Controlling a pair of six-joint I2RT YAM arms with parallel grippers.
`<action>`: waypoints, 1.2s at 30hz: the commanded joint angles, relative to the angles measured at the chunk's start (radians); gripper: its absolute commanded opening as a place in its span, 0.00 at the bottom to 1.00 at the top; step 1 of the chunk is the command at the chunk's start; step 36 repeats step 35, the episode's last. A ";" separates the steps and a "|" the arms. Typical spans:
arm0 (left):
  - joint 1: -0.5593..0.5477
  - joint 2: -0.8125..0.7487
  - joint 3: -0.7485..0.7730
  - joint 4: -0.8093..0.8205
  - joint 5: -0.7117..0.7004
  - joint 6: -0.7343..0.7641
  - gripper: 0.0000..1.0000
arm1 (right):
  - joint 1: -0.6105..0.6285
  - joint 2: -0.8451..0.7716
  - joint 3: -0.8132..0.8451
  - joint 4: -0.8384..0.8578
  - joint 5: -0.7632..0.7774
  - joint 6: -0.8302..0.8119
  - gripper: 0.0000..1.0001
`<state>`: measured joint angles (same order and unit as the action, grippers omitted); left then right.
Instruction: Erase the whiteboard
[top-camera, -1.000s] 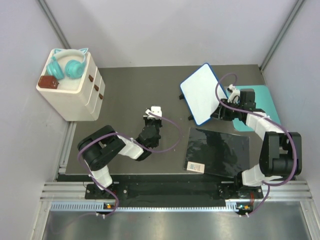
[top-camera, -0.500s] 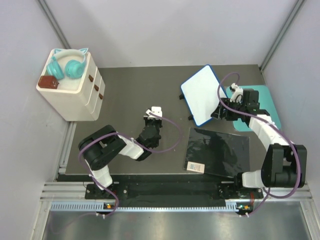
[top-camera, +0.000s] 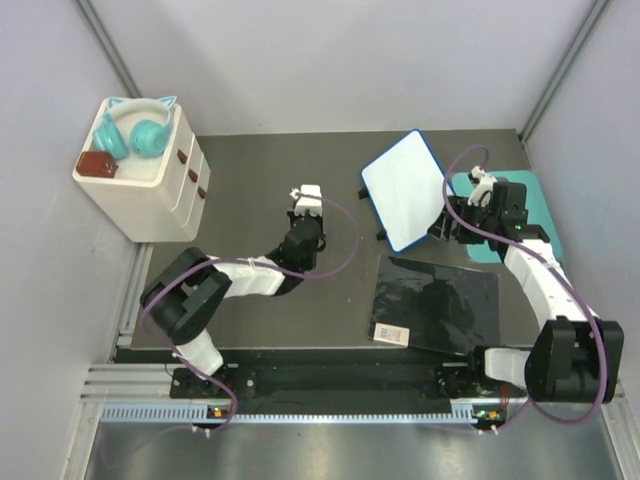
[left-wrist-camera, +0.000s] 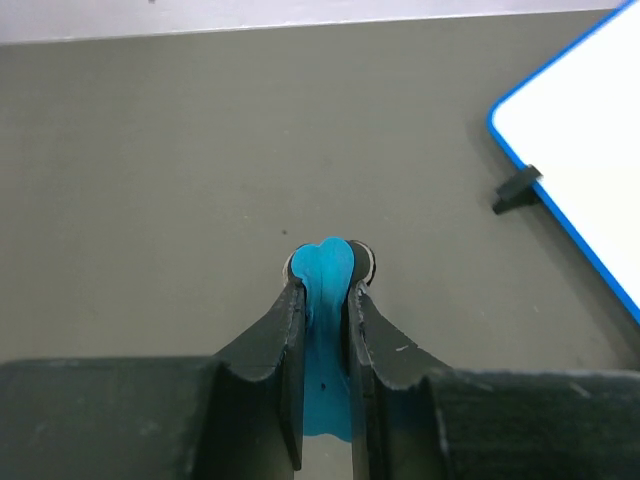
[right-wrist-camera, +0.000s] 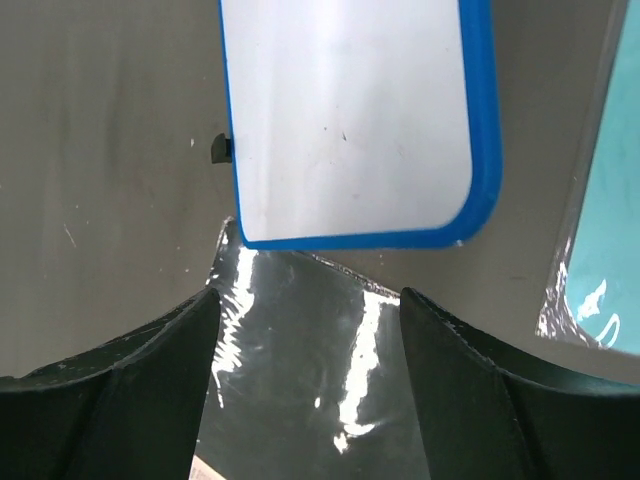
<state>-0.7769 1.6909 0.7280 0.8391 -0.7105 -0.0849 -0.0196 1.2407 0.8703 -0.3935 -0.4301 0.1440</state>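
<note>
Dark grey matte tabletop under both arms. L pincer pinched narrow on a bright blue soft wad. Small rectangular white board w/ thin blue rim sits well off to its right and ahead. R pincer spread wide, empty; board's near edge is just beyond its tips, not touching. Board prob. light, stiff, slick-faced, may skid when wiped. Best hold: pinch the rim near a corner w/ R while L wipes.

Whiteboard far right on the table, mat just right of it, sheet in front; headphones atop the drawer unit, far left.
</note>
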 joint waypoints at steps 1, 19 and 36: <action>0.062 -0.046 0.129 -0.430 0.060 -0.164 0.08 | 0.015 -0.137 -0.013 -0.048 0.060 0.046 0.72; 0.189 0.026 0.370 -0.836 0.281 -0.236 0.99 | 0.015 -0.363 -0.129 -0.035 0.063 0.104 0.99; 0.298 -0.310 0.065 -0.749 0.425 -0.296 0.99 | 0.015 -0.356 -0.185 0.033 0.077 0.128 0.99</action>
